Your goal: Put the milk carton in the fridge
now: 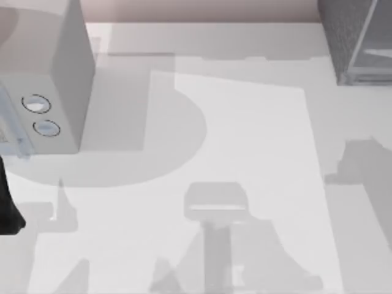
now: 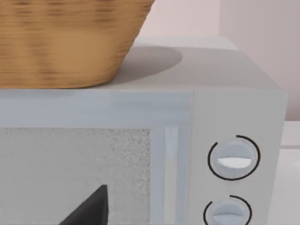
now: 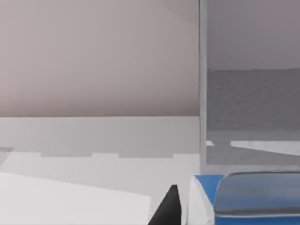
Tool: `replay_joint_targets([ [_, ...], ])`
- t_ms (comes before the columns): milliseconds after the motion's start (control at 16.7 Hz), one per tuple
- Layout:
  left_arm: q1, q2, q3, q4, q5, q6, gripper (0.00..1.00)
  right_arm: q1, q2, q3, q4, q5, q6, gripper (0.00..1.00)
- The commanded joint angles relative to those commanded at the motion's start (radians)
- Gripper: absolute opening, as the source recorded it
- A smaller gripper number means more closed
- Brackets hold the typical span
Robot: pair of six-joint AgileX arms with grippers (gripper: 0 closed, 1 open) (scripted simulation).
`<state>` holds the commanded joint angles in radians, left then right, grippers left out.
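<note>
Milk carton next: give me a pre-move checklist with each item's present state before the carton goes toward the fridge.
1. Milk carton close at the right wrist camera, blue top visible: ok.
2. Firm hold on the carton: cannot tell; the jaws' contact is hidden.
3. Fridge at the table's far right corner, glassy panel ahead in the right wrist view: ok.
4. Fridge door open: cannot tell.
5. Table bare between the centre and the fridge: ok.
6. Left arm at the left edge, facing the microwave with a wicker basket on top, away from the fridge: ok.
</note>
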<state>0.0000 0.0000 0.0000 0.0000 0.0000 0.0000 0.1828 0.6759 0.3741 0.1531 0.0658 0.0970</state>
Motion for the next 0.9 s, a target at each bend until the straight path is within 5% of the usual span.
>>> replay_joint_targets([
  [420, 0.0, 0.0, 0.0, 0.0, 0.0, 0.0, 1.0, -0.151, -0.572, -0.322, -0.121, -0.068, -0.077, 0.0],
  [900, 0.0, 0.0, 0.0, 0.0, 0.0, 0.0, 1.0, -0.183, -0.676, -0.374, -0.153, -0.066, -0.097, 0.0],
])
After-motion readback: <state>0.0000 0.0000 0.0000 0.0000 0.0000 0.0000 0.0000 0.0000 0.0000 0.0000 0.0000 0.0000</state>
